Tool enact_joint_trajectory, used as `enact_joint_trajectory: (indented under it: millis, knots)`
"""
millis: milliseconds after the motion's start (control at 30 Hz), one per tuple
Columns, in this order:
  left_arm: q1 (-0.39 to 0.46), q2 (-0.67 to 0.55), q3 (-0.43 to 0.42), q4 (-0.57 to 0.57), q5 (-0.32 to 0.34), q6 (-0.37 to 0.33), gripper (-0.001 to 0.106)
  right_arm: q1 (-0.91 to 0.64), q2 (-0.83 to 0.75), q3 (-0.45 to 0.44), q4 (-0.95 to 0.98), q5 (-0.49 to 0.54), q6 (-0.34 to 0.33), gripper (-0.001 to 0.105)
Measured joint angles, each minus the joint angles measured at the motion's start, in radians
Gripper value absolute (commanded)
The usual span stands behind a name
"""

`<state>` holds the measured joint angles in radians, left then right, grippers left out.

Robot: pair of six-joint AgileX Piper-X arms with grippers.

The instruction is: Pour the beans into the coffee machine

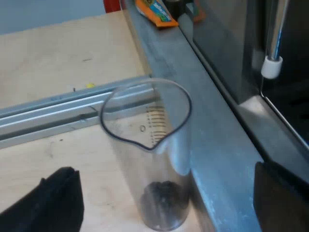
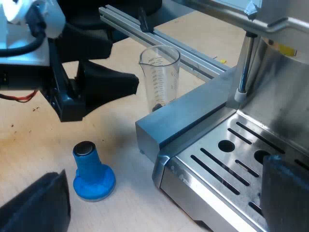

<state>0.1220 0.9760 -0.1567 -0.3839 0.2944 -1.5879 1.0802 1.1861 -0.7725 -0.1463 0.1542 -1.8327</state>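
Glass (image 1: 145, 145) stands upright on the table (image 1: 48, 58) beside the machine (image 2: 251, 121), with dark beans (image 1: 163, 193) at its bottom. Left gripper (image 1: 164, 169) is spread near it, not gripping. Right gripper (image 2: 164, 166) is spread, empty. Pouring has not begun.

Both end effectors (image 1: 164, 171) (image 2: 164, 168) splayed wide

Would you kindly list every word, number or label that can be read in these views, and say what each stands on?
Nothing can be read with certainty.
measuring glass: printed scale lines and figures, too small to read.
orange packet: coloured print, too blurred to read.
yellow sticker on the espresso machine: too small to read.
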Motion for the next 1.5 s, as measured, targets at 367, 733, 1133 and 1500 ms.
enact_joint_trajectory:
  millis: [367,733,1133,1500]
  knots:
    - [0.0,0.195,0.001,-0.183,0.031,0.0,0.074,0.0,0.0,0.0,0.0,0.0,0.0,0.081]
    - [0.0,0.346,-0.032,-0.321,0.033,-0.044,0.074,0.0,0.0,0.0,0.0,0.0,0.0,0.081]
    - [0.0,0.467,-0.159,-0.321,0.033,-0.044,0.074,0.0,0.0,0.0,0.0,0.0,0.0,0.081]
    - [-0.008,0.469,-0.205,-0.22,0.033,-0.04,0.074,0.0,0.0,0.0,-0.016,0.0,0.0,0.081]
